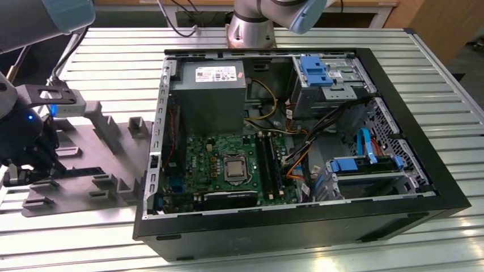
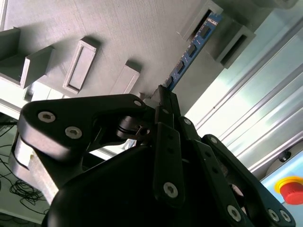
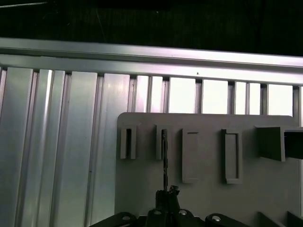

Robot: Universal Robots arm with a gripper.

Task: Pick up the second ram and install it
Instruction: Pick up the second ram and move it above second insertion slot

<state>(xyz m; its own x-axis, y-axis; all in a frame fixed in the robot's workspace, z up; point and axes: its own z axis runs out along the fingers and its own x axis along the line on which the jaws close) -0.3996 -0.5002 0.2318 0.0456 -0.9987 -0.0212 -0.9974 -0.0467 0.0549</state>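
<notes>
The gripper (image 2: 163,94) is seen closed, its black fingers (image 2: 166,137) pressed together on the near end of the second ram (image 2: 191,49). The stick is held on edge; a blue board with a row of dark chips is shown in the second wrist view. In the first wrist view it is reduced to a thin dark line (image 3: 164,156) running out from the gripper (image 3: 168,193). Its far end is free in the air near two raised blocks of the light grey tray (image 2: 118,33). The tray (image 3: 208,194) is laid flat on the ribbed metal table (image 3: 57,142). In the exterior view, the tray (image 1: 98,190) is found to the exterior view's left of the open computer case (image 1: 423,187), where the motherboard (image 1: 204,164) and its long black slots (image 1: 268,164) are exposed.
</notes>
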